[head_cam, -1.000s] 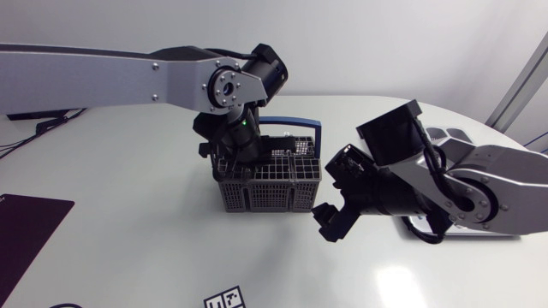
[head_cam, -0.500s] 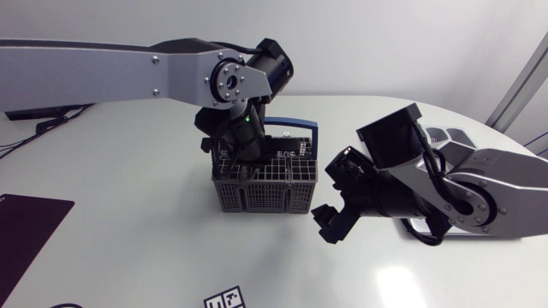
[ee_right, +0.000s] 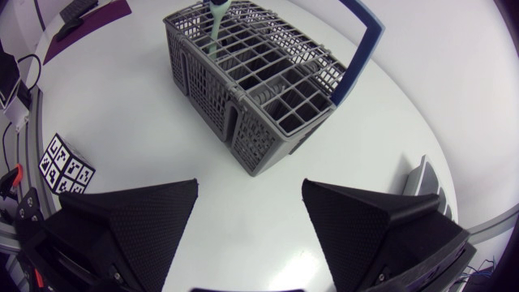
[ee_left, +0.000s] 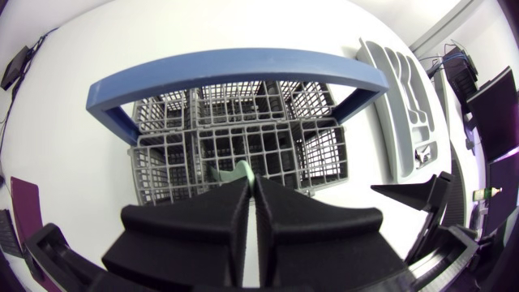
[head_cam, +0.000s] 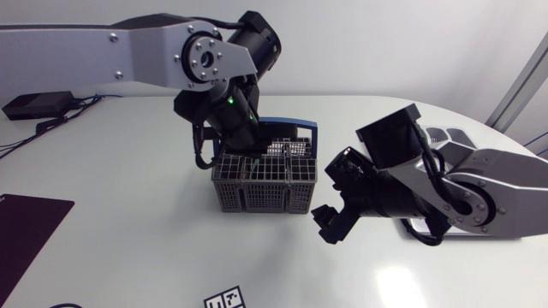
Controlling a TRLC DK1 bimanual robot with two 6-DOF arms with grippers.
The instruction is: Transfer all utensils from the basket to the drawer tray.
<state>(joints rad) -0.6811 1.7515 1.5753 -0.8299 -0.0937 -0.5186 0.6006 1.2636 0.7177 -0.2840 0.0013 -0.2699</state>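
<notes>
Robotics lab bench, by the look of it, not a home kitchen: bare white table [head_cam: 120, 248] w/ a left arm [head_cam: 128, 56] & a right arm [head_cam: 479, 192] coming in either side of the grey wire basket [head_cam: 265, 184]. Black-and-white marker tag [head_cam: 224, 300] lies on the table in front of the basket, dark purple mat [head_cam: 26, 227] well off to the basket's left.

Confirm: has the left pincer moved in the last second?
Yes. The left pincer, shut on a green utensil, shifted leftward and upward against the unmoved basket.
</notes>
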